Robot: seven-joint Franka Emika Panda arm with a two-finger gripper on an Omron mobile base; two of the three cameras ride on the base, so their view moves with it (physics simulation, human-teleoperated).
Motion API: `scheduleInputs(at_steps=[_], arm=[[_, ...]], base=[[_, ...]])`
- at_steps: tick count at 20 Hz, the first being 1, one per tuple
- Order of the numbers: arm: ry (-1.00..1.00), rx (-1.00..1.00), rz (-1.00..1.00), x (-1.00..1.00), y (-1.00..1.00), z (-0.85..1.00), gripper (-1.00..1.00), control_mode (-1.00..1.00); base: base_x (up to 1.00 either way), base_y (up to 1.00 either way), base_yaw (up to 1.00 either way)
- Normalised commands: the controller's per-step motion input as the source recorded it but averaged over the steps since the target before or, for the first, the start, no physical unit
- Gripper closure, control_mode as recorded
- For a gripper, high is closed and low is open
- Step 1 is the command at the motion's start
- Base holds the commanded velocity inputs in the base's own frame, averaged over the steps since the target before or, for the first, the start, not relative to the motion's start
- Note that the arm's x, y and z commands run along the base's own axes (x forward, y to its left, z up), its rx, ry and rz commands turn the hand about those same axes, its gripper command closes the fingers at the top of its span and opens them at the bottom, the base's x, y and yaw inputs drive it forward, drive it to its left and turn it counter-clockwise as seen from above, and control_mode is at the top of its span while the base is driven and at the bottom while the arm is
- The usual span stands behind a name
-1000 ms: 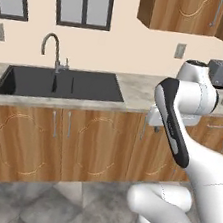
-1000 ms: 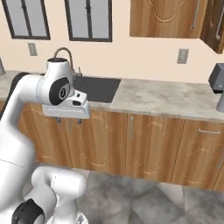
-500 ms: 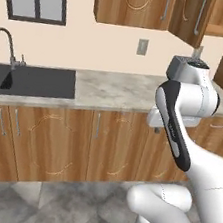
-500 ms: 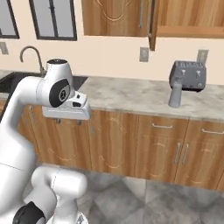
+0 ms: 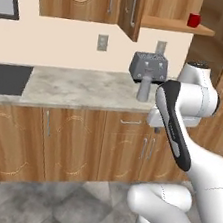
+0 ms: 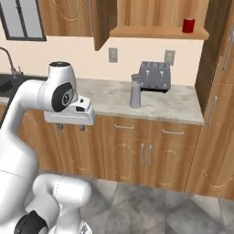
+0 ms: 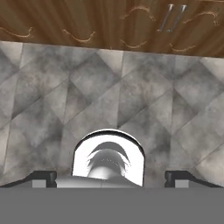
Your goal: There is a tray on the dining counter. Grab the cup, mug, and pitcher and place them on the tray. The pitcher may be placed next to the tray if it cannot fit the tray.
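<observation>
The tool (image 7: 112,177) is hanging over the grey floor tiles (image 7: 52,83) with its fingers spread wide and gripping nothing. The grey pitcher (image 6: 135,91) is standing upright on the table (image 6: 105,98), just in front of the toaster (image 6: 154,76). The red mug (image 6: 188,25) is sitting on the open cabinet shelf (image 6: 155,33) above, far right.

No readable text, label, brand or number on any surface.
</observation>
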Motion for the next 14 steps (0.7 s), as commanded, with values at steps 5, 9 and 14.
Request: scheduleInputs(at_steps=[5,9,14], arm=[[0.0,0.0,0.0,0.0,0.0,0.0,-1.0,1.0],[0.0,0.0,0.0,0.0,0.0,0.0,-1.0,1.0],[0.0,0.0,0.0,0.0,0.0,0.0,-1.0,1.0]], base=[[0.0,-1.0,0.0],[0.34,-1.0,0.0],[0.96,-0.42,0.0]])
